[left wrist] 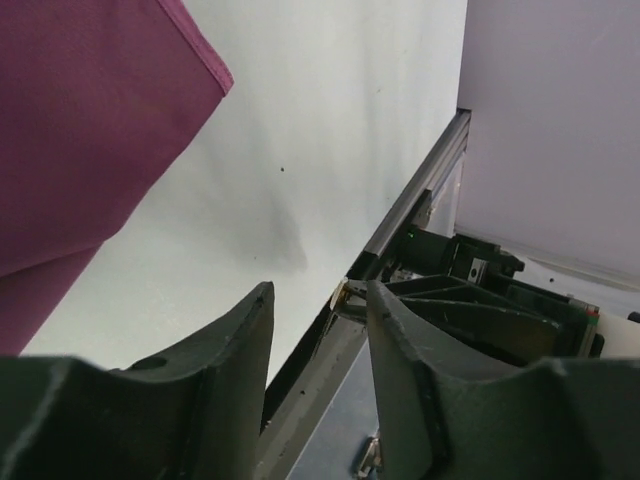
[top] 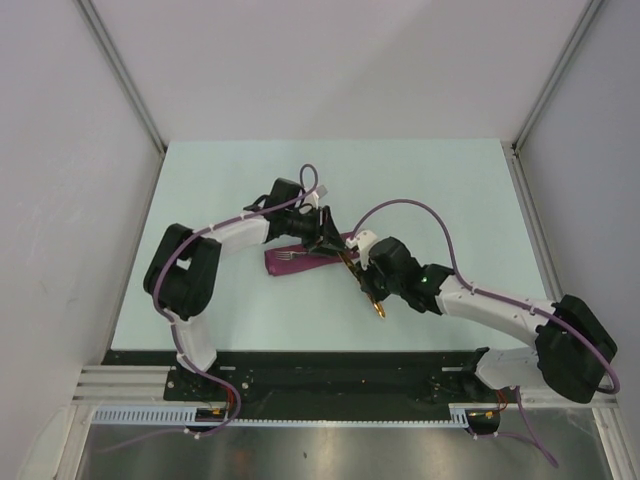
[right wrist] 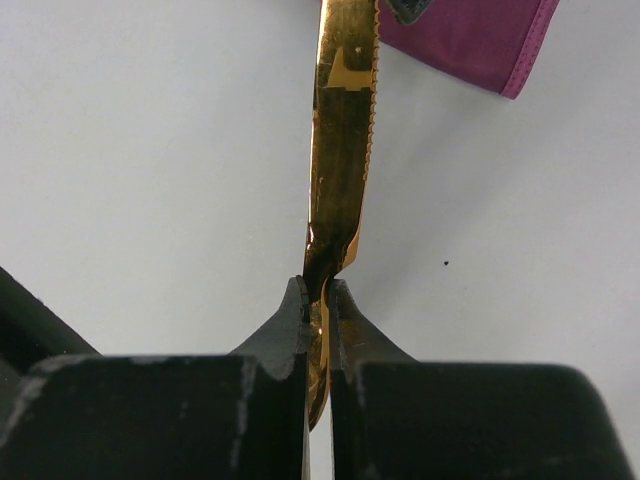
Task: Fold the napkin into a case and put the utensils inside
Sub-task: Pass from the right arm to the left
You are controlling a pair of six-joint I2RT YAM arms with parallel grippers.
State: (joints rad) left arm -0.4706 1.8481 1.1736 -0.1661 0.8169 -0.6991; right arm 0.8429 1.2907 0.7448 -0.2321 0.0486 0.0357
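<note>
The plum-magenta case (top: 283, 264) lies folded flat at mid-table. It also shows in the left wrist view (left wrist: 80, 120) and in the right wrist view (right wrist: 470, 40). A silver utensil (top: 292, 257) lies on its left part. My right gripper (top: 363, 279) is shut on the golden-yellow piece (top: 377, 308), a serrated knife (right wrist: 343, 140). The knife's far end reaches the case's right end. The closed jaws (right wrist: 318, 292) pinch it near mid-length. My left gripper (top: 324, 238) hovers over the case's right part, open and empty (left wrist: 318, 300).
The pale table (top: 420, 190) has grey enclosure walls on three sides. A metal rail (left wrist: 410, 200) runs along the table's edge. A purple cable (top: 400, 206) loops over the right arm.
</note>
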